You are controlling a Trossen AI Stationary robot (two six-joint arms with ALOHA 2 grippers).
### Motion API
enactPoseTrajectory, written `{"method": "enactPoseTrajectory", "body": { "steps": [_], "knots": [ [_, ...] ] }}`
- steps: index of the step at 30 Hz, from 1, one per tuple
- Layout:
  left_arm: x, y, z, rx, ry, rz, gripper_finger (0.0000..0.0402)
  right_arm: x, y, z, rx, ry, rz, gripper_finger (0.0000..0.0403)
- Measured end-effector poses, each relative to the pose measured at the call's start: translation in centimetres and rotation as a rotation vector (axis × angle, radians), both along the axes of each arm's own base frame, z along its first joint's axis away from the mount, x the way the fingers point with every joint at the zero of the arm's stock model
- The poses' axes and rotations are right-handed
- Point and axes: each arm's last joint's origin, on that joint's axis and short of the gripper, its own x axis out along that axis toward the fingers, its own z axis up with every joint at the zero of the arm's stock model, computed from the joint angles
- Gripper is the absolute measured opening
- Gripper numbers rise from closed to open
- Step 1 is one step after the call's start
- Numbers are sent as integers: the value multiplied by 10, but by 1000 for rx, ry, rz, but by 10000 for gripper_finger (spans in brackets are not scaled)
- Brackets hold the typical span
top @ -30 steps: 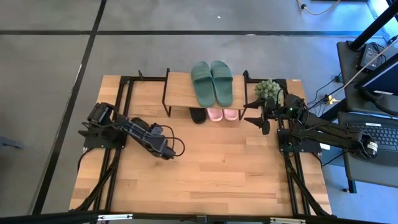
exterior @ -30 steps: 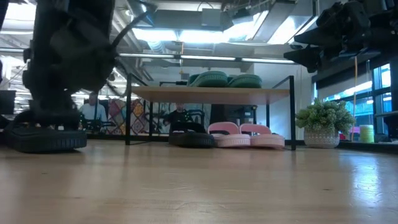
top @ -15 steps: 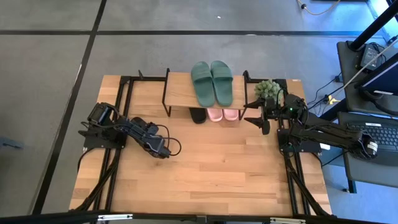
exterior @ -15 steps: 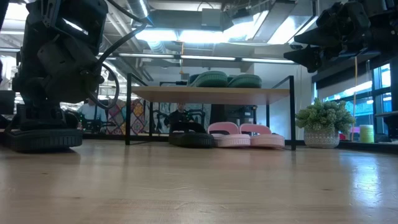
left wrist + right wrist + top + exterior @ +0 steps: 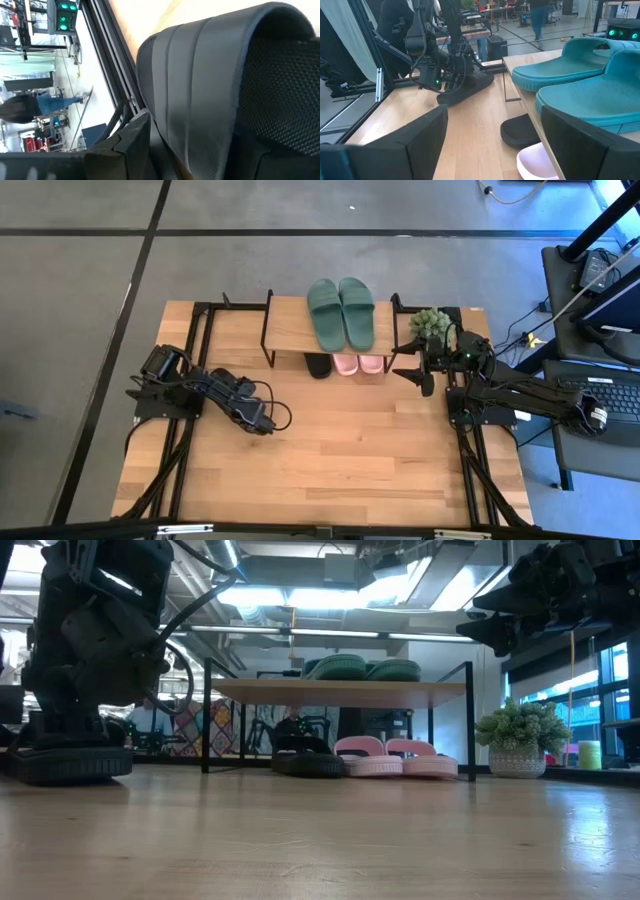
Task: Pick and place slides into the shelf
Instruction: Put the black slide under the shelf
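My left gripper [image 5: 260,421] is at the table's left middle, shut on a black slide [image 5: 68,762] whose sole lies flat on the table; the slide also shows in the right wrist view [image 5: 468,86]. The shelf [image 5: 290,325] stands at the far middle. A dark green pair [image 5: 340,312] lies on its top board. Under it a second black slide [image 5: 308,762] and a light pink pair [image 5: 395,759] rest on the table. My right gripper [image 5: 495,145] hovers open in the air, right of the shelf. My left gripper comes down on the black slide from above and has it by the wide strap [image 5: 200,75]. One dark finger [image 5: 127,145] lies against the strap's outer side; the other is hidden by the strap. The slide's sole rests flat on the table.
A small potted plant [image 5: 432,325] stands at the table's far right, beside the shelf and my right arm. Black frame rails [image 5: 190,370] run along both sides of the table. Bare wooden tabletop [image 5: 350,450] lies between the arms and toward the near edge.
My left gripper has moved a little toward the table's left edge, and the black slide has slid along the table with it. It has kept still over the last half second.
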Motion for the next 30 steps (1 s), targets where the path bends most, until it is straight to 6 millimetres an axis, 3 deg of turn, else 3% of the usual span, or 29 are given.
{"method": "enactPoseTrajectory", "body": {
  "steps": [12,17,25,30],
  "knots": [
    [2,1,-1,35,-33,-32,186,0,0,0,0,0,-1,320],
    [2,0,-1,19,-29,-17,136,0,0,0,0,0,0,320],
    [2,0,-1,15,-23,-18,23,0,0,0,0,0,0,320],
    [2,0,0,4,-21,-13,12,0,0,0,0,0,0,320]
  ]
}}
